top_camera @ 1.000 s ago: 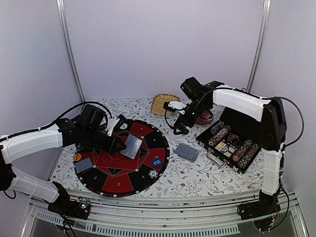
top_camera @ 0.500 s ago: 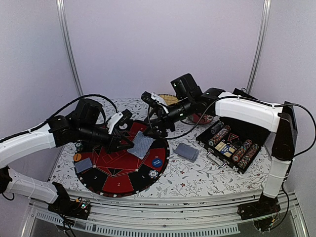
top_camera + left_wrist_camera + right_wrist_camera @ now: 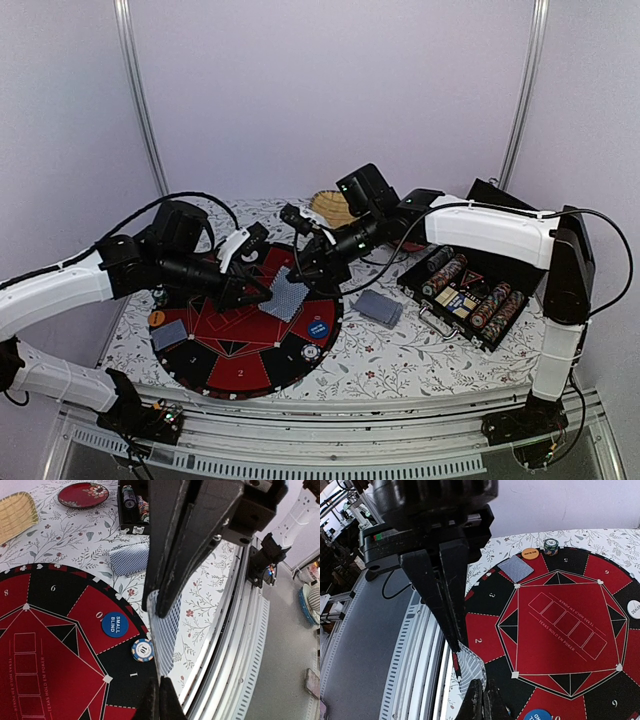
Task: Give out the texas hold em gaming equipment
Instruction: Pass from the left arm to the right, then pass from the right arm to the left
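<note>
Centre of the overhead view: one blue-backed card (image 3: 288, 293), held above the round poker mat (image 3: 240, 375), bridges both arms, left fingers (image 3: 256, 287) pinched shut on its left edge, right fingers (image 3: 307, 268) shut on its upper-right corner, equally close.

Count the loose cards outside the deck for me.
2. The flat card lies on the mat's left side; the held card is pinched above the mat between the left gripper and right gripper. Others may be hidden.
</note>
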